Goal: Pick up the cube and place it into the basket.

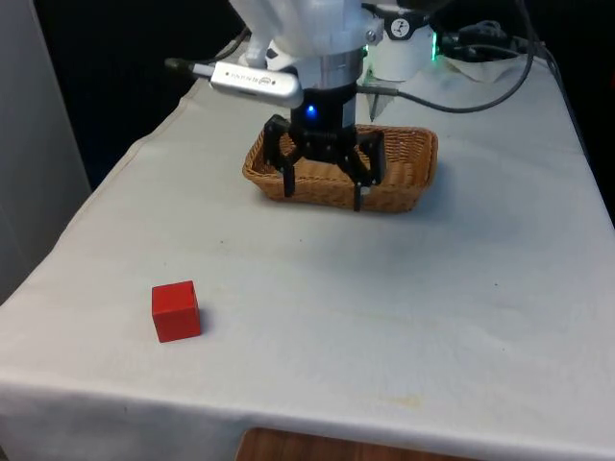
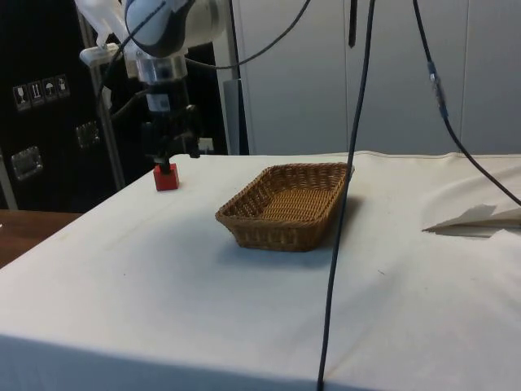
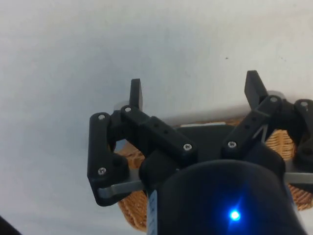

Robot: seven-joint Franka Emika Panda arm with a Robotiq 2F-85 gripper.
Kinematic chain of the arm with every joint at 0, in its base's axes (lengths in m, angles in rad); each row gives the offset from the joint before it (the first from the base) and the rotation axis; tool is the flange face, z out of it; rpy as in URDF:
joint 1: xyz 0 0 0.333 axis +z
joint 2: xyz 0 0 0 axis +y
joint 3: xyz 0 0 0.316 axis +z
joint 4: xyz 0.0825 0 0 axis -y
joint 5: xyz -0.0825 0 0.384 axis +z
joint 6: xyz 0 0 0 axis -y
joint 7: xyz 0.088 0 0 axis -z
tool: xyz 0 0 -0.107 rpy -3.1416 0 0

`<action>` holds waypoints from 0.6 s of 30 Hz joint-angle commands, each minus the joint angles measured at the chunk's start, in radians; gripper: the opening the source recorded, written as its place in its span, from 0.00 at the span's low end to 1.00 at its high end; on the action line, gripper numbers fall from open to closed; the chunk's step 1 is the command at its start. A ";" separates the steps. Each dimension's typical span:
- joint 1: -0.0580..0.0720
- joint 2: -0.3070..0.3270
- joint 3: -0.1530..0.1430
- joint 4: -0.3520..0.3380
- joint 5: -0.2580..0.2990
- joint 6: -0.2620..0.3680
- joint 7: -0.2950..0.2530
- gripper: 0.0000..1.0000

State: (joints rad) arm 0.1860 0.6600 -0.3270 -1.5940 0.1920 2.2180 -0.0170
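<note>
The white arm reaches down from above, its wrist vertical. The black gripper (image 1: 323, 188) points straight down, its two fingers (image 3: 136, 94) spread wide apart, holding nothing.

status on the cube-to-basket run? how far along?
Nothing looks done yet: the red cube sits on the white cloth, untouched and well apart from the wicker basket, which holds nothing. In hand: the pincer hangs open and empty in front of the basket, holding nothing. Left: reach the cube, grasp it, carry it over and release it into the basket.
</note>
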 commanded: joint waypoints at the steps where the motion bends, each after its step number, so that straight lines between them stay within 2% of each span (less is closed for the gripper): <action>1: -0.007 0.012 0.001 0.005 0.009 0.009 0.005 1.00; 6: -0.012 0.021 -0.006 0.005 0.016 0.016 0.014 1.00; 7: -0.007 0.021 -0.009 0.002 0.009 0.018 0.014 1.00; 8: -0.010 0.020 -0.007 0.003 0.016 0.018 0.015 1.00; 10: -0.005 0.017 -0.009 -0.002 0.014 0.023 0.016 1.00; 14: -0.010 0.025 -0.008 0.010 0.017 0.024 0.015 1.00; 15: -0.006 0.021 -0.010 0.004 0.011 0.020 0.015 1.00; 16: -0.013 0.029 -0.007 0.015 0.019 0.023 0.015 1.00; 18: -0.019 0.041 -0.008 0.031 0.028 0.021 0.014 1.00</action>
State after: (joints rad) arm 0.1740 0.6930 -0.3400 -1.5730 0.2130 2.2390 -0.0010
